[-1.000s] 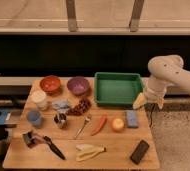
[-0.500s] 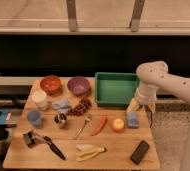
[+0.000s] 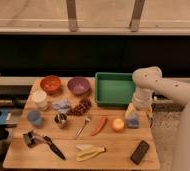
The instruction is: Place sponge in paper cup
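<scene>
The task looks barely begun. The sponge (image 3: 133, 122) lies on the counter (image 3: 113, 150) at the right of the frame, just beside a small orange round thing (image 3: 118, 125), and is not lifted. The pincer (image 3: 130, 111) hangs right over it, not yet touching. It is spread, not pressed together. The paper cup (image 3: 39, 97) stands well apart at the left, below the red bowl (image 3: 50, 84). Everything is left to do — the grasp, the carry across to the left, the drop into the cup.
</scene>
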{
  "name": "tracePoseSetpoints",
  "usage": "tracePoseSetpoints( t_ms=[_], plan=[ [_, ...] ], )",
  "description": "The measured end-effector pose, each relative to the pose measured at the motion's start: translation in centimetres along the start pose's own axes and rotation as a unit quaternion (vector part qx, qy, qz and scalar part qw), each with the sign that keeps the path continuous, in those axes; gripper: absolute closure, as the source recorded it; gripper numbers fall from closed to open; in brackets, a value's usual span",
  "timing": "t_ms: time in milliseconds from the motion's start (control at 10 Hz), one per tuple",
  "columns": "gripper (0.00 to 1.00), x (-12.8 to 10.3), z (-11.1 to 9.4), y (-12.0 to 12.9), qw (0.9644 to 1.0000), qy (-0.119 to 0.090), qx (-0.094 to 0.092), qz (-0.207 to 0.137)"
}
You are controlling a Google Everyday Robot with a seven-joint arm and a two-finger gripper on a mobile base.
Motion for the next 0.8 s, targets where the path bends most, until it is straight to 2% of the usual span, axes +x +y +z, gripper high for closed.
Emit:
tracePoseSetpoints(
  t_ms=[300, 600, 800],
  plan=[
    [0.2, -0.2, 2.2, 0.6, 0.9998, 0.019, -0.003, 0.002],
    [0.2, -0.9, 3.5, 1.6, 0.9995, 0.031, -0.003, -0.003],
    [0.2, -1.6, 4.9, 1.8, 0.999, 0.044, 0.007, -0.003]
  ],
)
